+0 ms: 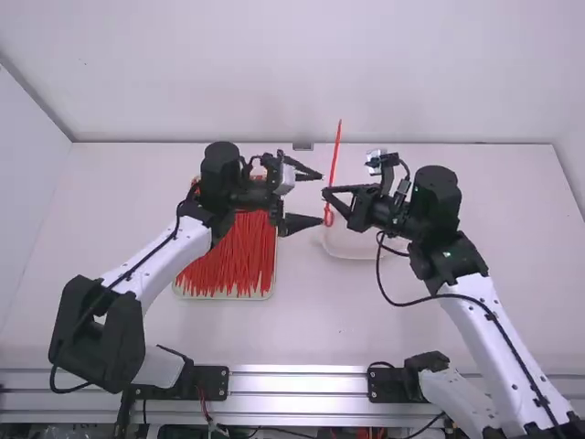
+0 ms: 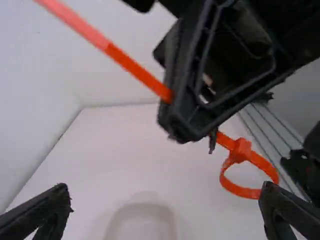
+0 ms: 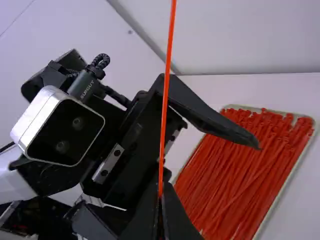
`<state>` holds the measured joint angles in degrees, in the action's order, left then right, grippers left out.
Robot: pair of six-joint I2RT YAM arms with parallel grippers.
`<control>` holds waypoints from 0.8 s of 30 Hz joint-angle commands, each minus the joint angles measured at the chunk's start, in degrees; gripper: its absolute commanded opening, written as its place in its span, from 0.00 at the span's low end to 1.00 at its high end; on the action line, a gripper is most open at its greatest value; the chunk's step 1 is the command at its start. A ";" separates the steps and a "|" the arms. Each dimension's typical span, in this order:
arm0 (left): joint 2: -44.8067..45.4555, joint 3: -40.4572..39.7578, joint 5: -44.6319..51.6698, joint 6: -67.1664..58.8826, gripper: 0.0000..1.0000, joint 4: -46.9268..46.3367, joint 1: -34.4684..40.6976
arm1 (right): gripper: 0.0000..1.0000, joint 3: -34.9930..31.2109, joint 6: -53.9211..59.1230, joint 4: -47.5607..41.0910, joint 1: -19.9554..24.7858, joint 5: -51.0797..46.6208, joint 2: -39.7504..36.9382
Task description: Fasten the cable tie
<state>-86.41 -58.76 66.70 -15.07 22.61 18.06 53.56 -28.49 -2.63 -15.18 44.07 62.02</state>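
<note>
— How do the jaws of the right gripper (image 3: 161,202) stand?

— They are pressed together on the cable tie (image 2: 125,60). The orange strap passes between them and is pinched there.

— And the left gripper (image 2: 164,188)?

— Its jaws are spread wide and they hold nothing. Its two fingers (image 2: 42,212) stand on either side of the right gripper's tip, apart from it.

— Where does the tie go from the pinching jaws?

— On one side the long free tail rises straight up out of the jaws, above both grippers. On the other side, just below the jaws, the strap is already closed into a small loop (image 2: 222,177) through its lock head (image 2: 241,150). This loop hangs in the opening of the left jaws, very near one of the left fingers. Whether it touches that finger, I cannot tell.

— What lies further out?

— Beneath the right jaws a clear container (image 1: 352,245) stands on the white table (image 1: 110,183). Behind the left jaws, under the left arm's wrist, there is a tray (image 1: 224,294) with many spare ties (image 1: 228,256) of red colour, lying side by side.
</note>
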 commanded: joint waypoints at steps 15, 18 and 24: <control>0.04 0.24 -26.75 5.22 0.99 -19.23 -0.09 | 0.00 1.01 8.04 -4.26 3.56 -3.43 11.21; 0.04 0.24 -31.85 5.25 0.99 -24.90 -1.16 | 0.00 1.01 9.51 -4.24 4.00 -3.52 15.08; 0.04 0.33 -29.22 5.40 0.99 -31.50 -6.64 | 0.00 1.01 10.75 -4.28 4.85 -5.77 20.52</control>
<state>-86.41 -58.76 36.99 -10.04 -8.34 13.69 53.56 -18.92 -6.92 -10.68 39.59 81.54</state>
